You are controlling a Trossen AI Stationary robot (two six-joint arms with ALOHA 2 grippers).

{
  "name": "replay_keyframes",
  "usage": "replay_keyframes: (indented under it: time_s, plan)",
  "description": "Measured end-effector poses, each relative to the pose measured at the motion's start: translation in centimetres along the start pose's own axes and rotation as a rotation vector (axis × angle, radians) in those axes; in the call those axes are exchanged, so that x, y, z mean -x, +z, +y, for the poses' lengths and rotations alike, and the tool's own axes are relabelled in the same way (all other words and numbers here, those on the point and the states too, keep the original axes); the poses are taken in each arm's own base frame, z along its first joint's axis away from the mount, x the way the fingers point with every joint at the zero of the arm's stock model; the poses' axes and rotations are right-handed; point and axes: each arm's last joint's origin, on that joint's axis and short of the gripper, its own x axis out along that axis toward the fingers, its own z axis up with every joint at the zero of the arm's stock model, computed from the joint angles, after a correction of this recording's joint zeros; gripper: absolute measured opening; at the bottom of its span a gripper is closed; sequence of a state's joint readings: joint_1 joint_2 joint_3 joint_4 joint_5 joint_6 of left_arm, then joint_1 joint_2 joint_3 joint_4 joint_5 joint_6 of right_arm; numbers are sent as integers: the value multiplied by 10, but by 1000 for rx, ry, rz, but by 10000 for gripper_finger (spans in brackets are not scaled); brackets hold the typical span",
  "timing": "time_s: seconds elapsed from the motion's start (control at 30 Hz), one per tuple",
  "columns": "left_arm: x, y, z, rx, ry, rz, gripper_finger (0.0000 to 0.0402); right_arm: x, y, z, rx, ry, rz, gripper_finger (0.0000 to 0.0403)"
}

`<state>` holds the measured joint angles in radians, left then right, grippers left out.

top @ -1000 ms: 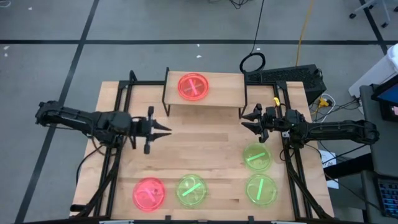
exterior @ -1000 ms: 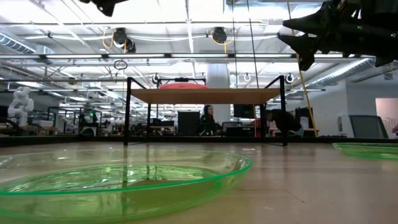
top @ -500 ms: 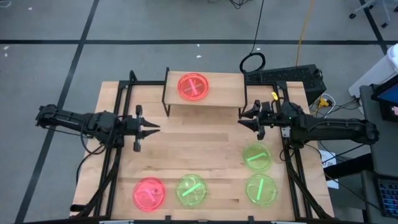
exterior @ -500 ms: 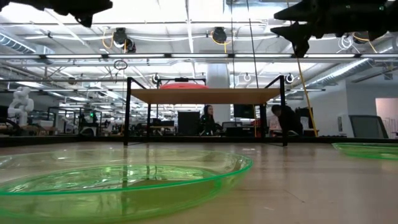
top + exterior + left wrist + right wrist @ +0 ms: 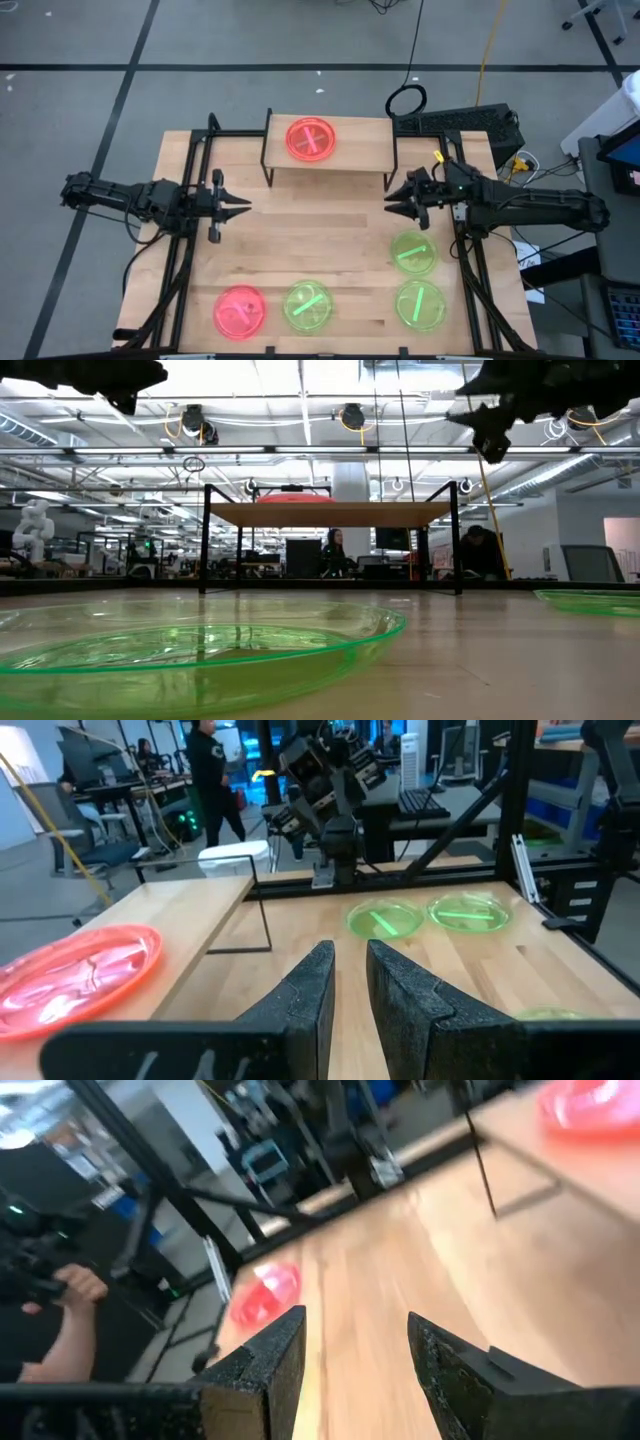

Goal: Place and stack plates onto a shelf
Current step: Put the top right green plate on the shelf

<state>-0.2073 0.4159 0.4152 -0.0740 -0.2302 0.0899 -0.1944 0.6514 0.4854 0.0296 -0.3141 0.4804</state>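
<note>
The shelf (image 5: 350,148) stands at the table's far middle on thin black legs. Two stacked pink plates lie flat on its left half. On the table lie another pink plate (image 5: 240,311) and three green plates (image 5: 307,306), (image 5: 413,252), (image 5: 420,304). My left gripper (image 5: 246,207) hovers left of the table's middle, empty, with only a narrow gap between its fingers (image 5: 350,975). My right gripper (image 5: 388,201) hovers by the shelf's right end, open and empty (image 5: 355,1345).
Black frame rails (image 5: 190,160) run along both table sides. A cable loop (image 5: 406,99) and a dark box (image 5: 470,122) sit beyond the far right corner. A person's hand (image 5: 75,1285) shows beyond the table. Bare wood (image 5: 320,240) lies between the grippers.
My left gripper has drawn back toward the table's left edge, staying level and empty. My right gripper has stayed near the shelf's right end with only a small shift. No plate has moved.
</note>
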Motion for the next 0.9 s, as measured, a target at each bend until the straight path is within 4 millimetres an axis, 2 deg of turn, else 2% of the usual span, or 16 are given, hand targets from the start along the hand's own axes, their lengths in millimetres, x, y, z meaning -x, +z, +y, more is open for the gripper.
replay_keyframes:
  time_s: [0.13, 0.4, 0.7, 0.9]
  plan:
    - [0, 0, 0, 11, 0, 2, 70, 0, -8, -4, -102, -61, 65, 160]
    - [0, 0, 0, 10, 0, 2, 70, -3, -23, -11, -162, -212, 246, 160]
    - [0, 0, 0, -28, 0, 0, 70, -8, 2, 0, -90, -349, 394, 160]
    - [0, 0, 0, -30, -1, 4, 70, -8, -8, -6, -133, -442, 540, 160]
